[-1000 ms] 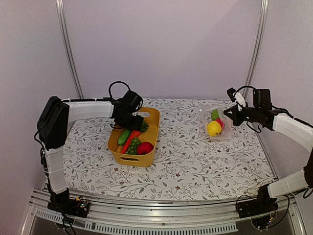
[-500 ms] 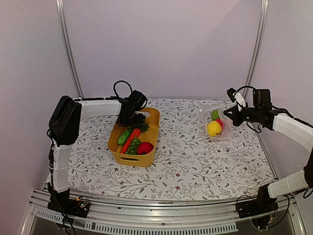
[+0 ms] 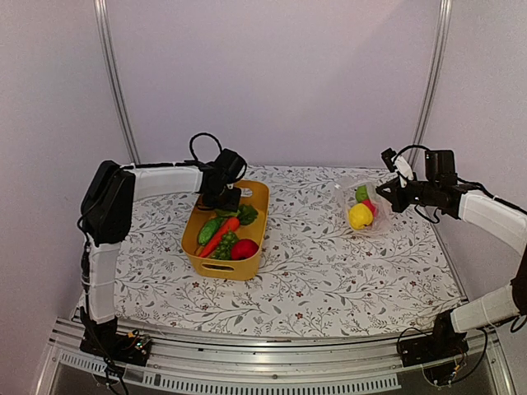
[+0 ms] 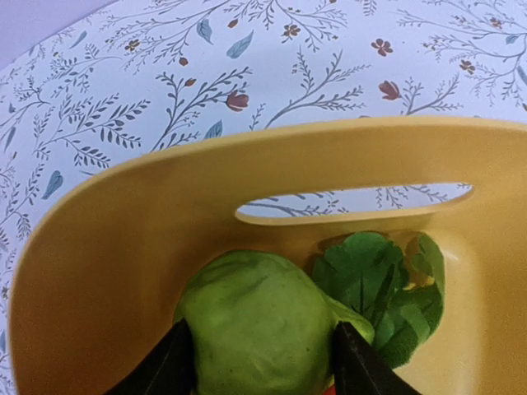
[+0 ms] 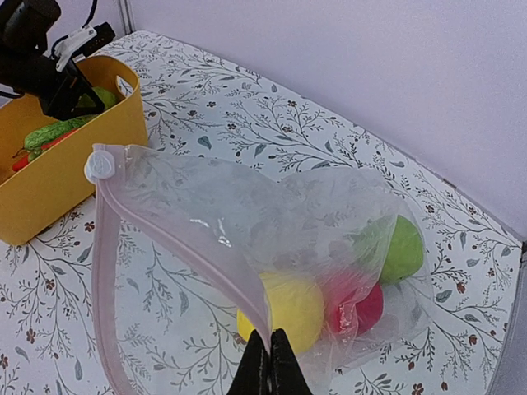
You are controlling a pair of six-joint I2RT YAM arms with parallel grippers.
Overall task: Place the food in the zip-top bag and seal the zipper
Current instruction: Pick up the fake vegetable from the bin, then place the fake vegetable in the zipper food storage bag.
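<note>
The yellow tub (image 3: 262, 216) holds food: a cucumber (image 3: 208, 230), a carrot (image 3: 221, 236), a red piece (image 3: 244, 248) and a leafy green piece (image 4: 379, 288). My left gripper (image 4: 262, 341) reaches into the tub's far end, shut on a round green piece (image 4: 259, 313), one finger pressed against each side. At the right, my right gripper (image 5: 269, 339) is shut on the pink zipper (image 5: 165, 239) of the zip-top bag (image 5: 247, 206), holding its mouth up and open toward the tub. Inside the bag lie a yellow piece (image 5: 300, 309), a red piece (image 5: 366, 309) and a green piece (image 5: 403, 247).
The floral tablecloth (image 3: 313, 271) covers the table between tub and bag. A white slider tab (image 5: 100, 164) sits at the far end of the zipper. Metal frame posts (image 3: 115, 82) stand at the back corners.
My left gripper has shifted slightly toward the tub's far end and its fingers have come in against the round green piece. The right arm and the bag have stayed still.
</note>
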